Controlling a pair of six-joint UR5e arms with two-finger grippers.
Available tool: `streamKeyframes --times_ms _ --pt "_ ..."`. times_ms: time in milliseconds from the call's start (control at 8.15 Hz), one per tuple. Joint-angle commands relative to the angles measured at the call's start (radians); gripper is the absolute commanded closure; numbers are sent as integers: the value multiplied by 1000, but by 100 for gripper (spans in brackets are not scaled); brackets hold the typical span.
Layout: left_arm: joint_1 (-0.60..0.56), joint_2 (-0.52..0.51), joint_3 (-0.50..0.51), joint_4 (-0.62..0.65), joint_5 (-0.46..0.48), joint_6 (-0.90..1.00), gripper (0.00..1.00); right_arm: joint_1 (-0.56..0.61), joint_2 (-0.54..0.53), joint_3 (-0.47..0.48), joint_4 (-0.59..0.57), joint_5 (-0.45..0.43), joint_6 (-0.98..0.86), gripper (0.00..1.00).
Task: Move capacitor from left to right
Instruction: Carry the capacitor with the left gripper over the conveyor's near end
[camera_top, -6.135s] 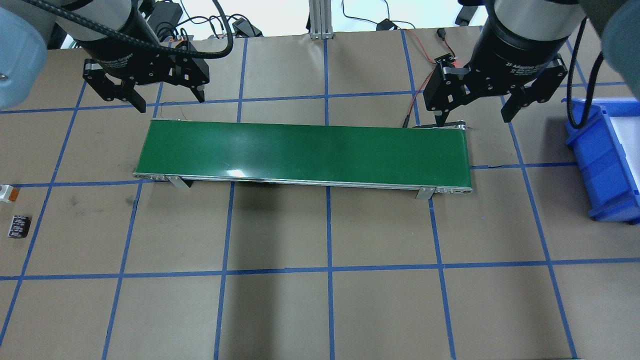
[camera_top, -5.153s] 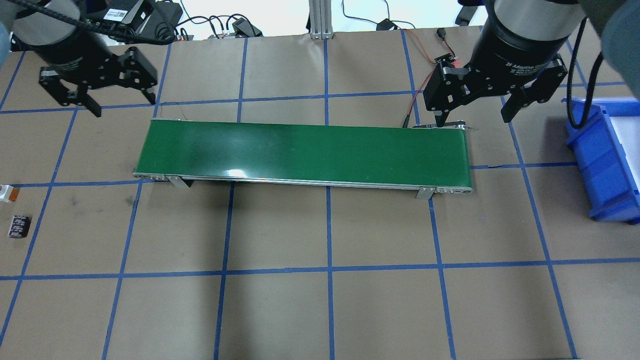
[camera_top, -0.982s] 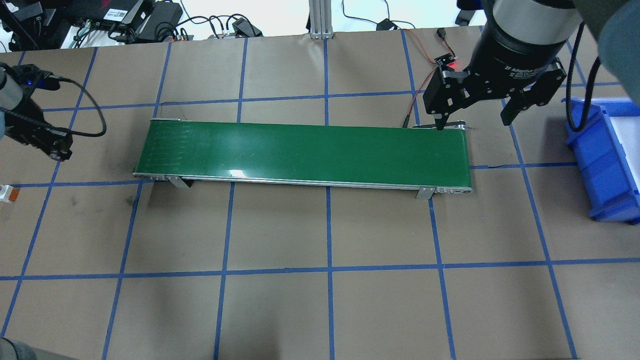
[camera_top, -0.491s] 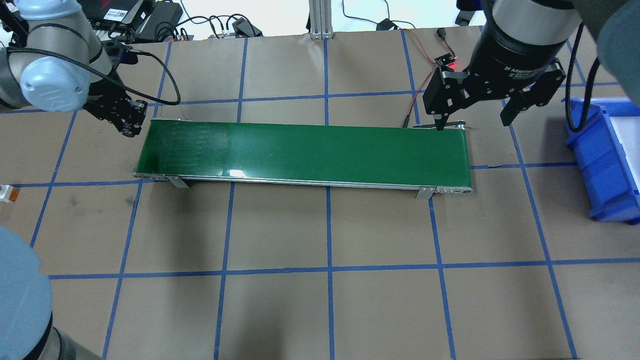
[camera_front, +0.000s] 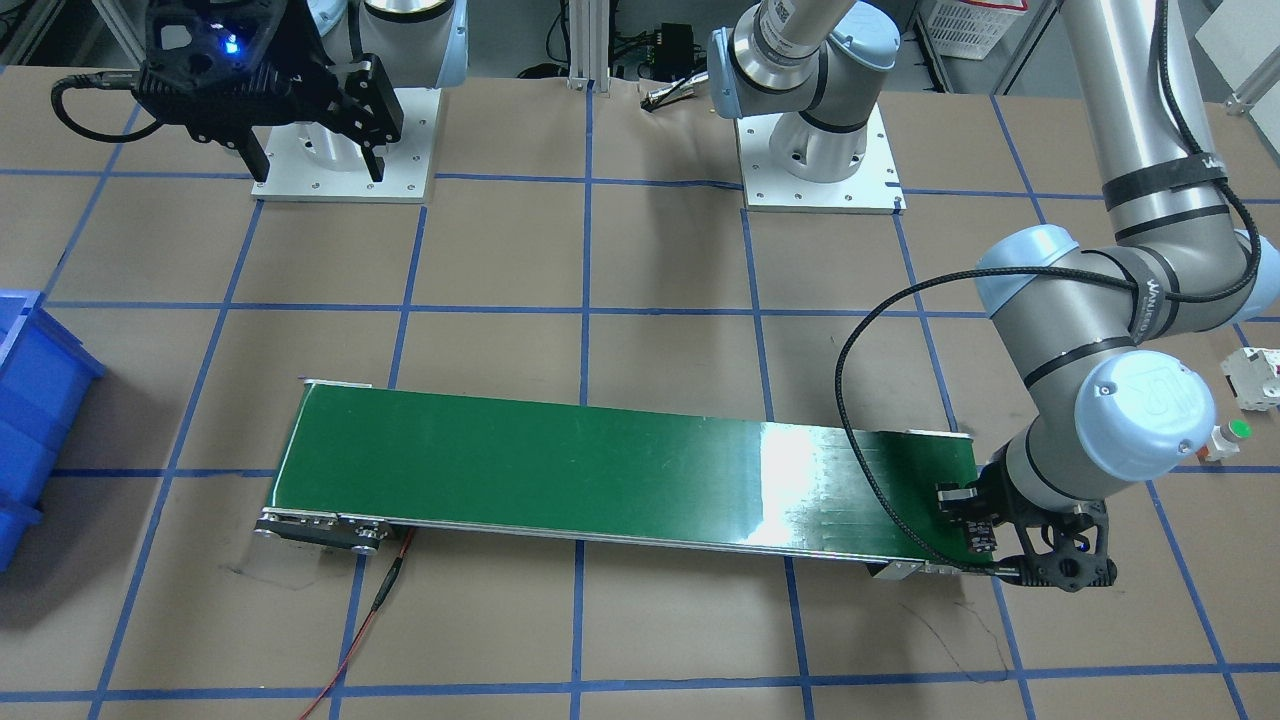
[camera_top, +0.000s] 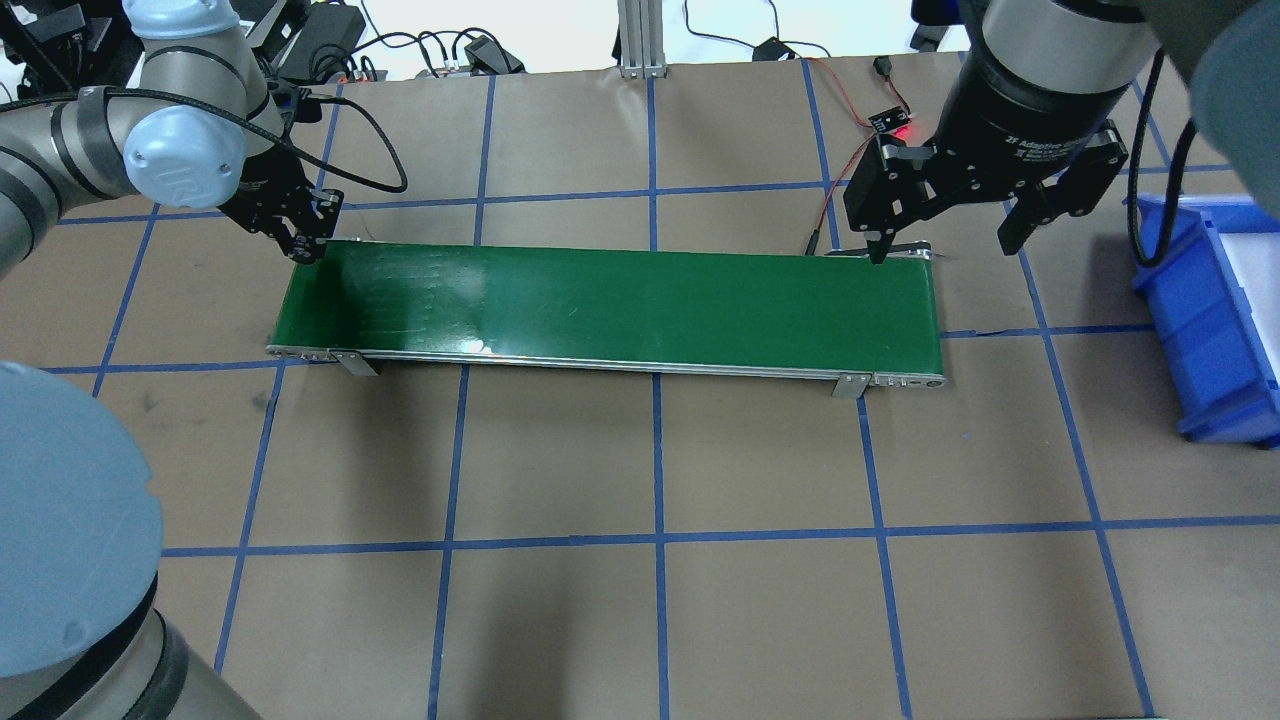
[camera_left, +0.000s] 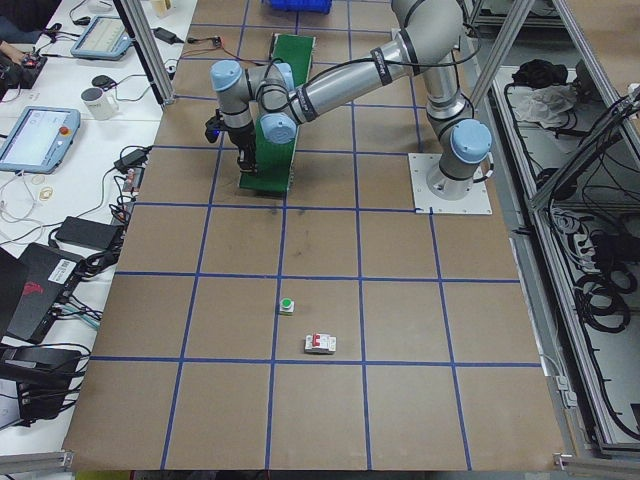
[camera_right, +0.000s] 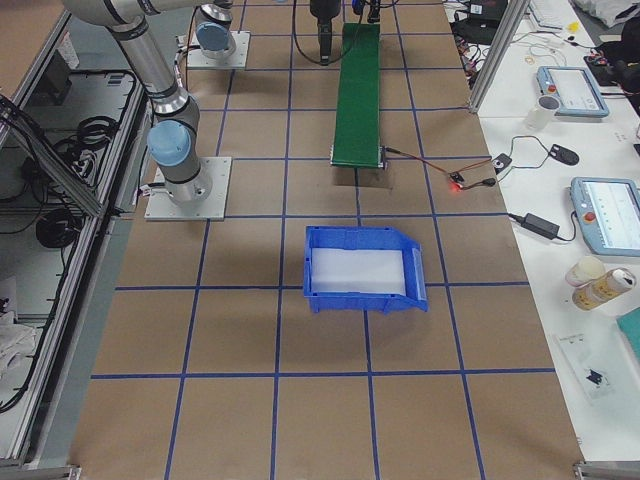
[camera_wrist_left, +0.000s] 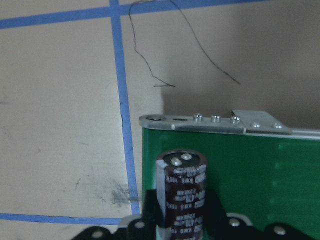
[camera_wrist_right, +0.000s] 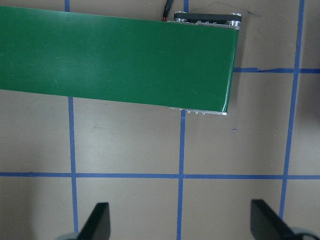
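The capacitor, a dark brown cylinder with silvery terminals on top, stands upright between my left gripper's fingers in the left wrist view. My left gripper is shut on it at the far left corner of the green conveyor belt, just over the belt's end. In the front-facing view the left gripper is at the belt's right end, and the capacitor is hidden there. My right gripper is open and empty above the far right corner of the belt.
A blue bin stands right of the belt. A white breaker block and a green-capped push button lie on the table beyond the belt's left end. A red wire runs behind the belt's right end.
The capacitor has left its spot on the table at the far left. My left arm has swung in from the left to the belt's left end. The right gripper stayed put.
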Motion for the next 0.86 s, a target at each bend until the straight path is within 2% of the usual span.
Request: streamKeyframes --times_ms 0,736 --pt "-15 3 2 -4 -7 -62 100 0 1 4 0 1 -2 0" --pt "-35 53 -104 1 -7 -56 100 0 1 4 -2 4 0 0"
